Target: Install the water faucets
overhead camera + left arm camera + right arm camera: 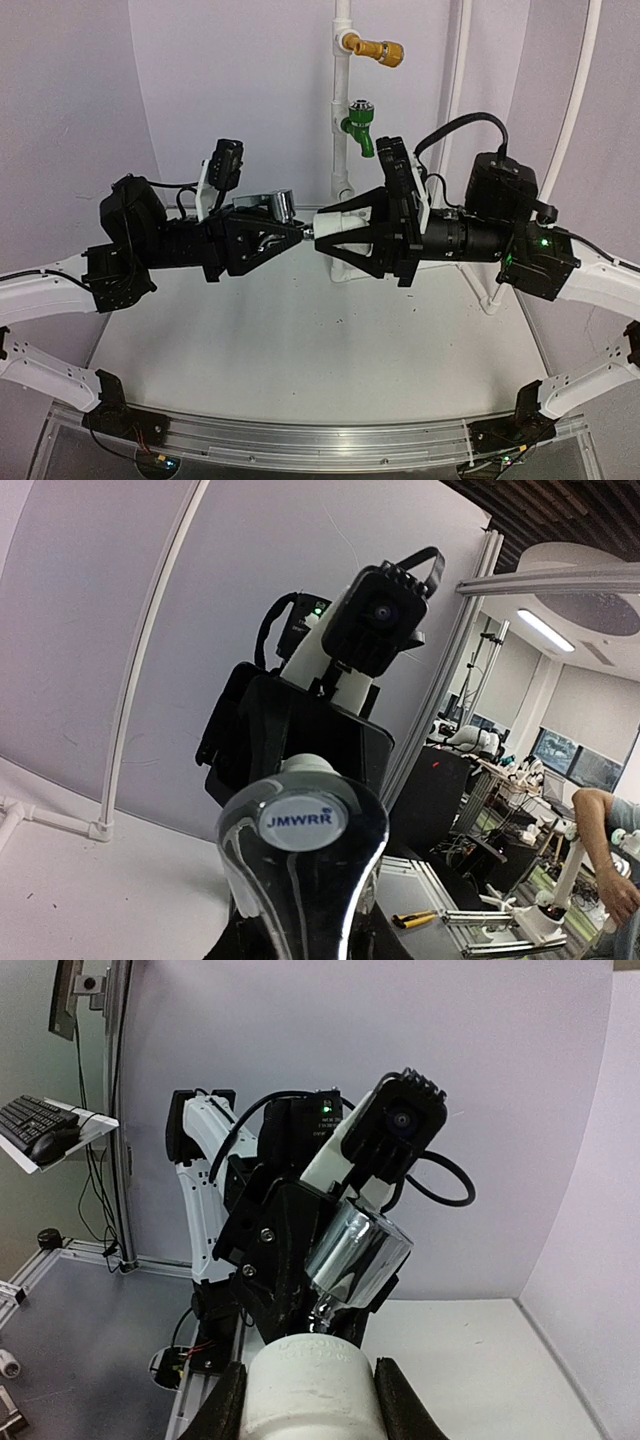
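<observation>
Above the table's middle, the two grippers face each other tip to tip. My left gripper point(296, 230) is shut on the shiny silver tap point(272, 205), whose lever handle with a round badge point(300, 825) fills the left wrist view. My right gripper point(322, 226) is shut on the short white fitting point(332, 222), clamped between its two black fingers point(222, 1410). In the right wrist view the tap point(355, 1250) tilts down, and its thin stem reaches the fitting's point(312, 1385) far end. How far the stem sits inside is hidden.
An upright white pipe point(343, 90) at the back carries a yellow-brass tap point(380, 49) and, below it, a green tap point(360, 125). More white pipes point(578, 100) rise at the right. An aluminium rail point(320, 440) runs along the near edge.
</observation>
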{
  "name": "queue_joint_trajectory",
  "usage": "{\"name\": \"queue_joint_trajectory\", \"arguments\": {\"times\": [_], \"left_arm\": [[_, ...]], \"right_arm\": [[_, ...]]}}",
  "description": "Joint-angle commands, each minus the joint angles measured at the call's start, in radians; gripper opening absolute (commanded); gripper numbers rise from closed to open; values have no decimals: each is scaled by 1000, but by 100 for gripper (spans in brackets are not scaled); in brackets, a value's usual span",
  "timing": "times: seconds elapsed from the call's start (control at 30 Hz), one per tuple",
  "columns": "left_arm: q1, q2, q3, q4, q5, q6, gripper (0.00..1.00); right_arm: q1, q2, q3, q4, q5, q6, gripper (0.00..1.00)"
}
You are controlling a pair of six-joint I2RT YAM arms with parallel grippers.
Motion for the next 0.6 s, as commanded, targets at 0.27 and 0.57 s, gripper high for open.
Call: {"name": "queue_joint_trajectory", "arguments": {"times": [0.27, 0.57], "left_arm": [[-35, -37, 30, -275, -7, 275, 0], [-60, -72, 60, -438, -98, 466, 0]], "right_arm": [[1, 103, 154, -108, -145, 256, 0], [2, 133, 185, -138, -216, 395, 0]]}}
